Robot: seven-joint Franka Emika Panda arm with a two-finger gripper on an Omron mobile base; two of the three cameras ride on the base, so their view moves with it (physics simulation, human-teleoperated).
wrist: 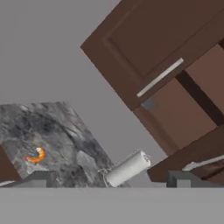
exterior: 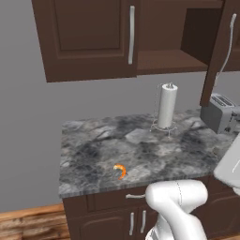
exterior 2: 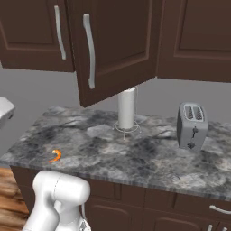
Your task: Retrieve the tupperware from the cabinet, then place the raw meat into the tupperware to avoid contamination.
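The cabinet (exterior: 93,37) hangs across the top of the left base view, with one door (exterior 2: 113,49) swung open. In the right base view that door stands out toward the camera at upper centre. Through the opening, at the upper right of the left base view, a bare wooden shelf (exterior: 168,60) shows, and no tupperware can be made out on the part of it that is visible; where the container sits cannot be told from here.

The raw meat (exterior: 120,171) — a small curled orange shrimp — lies on the marble counter (exterior: 93,150) near its front edge, at lower centre of the left base view and at the lower left of the right base view. A paper towel roll (exterior: 167,106) stands upright toward the back of the counter, and a silver toaster (exterior 2: 192,125) sits well apart from the shrimp at the right.

In the hand view the gripper (wrist: 109,180) shows its two dark tips at the bottom edge, spread wide with nothing between them. The view is rolled, looking toward the cabinet and the counter together.

The step in hand appears to be the retrieval: the door is open, the container not yet taken. The next move likely calls for raising the hand to the shelf opening and finding the tub — clear of the open door's edge.
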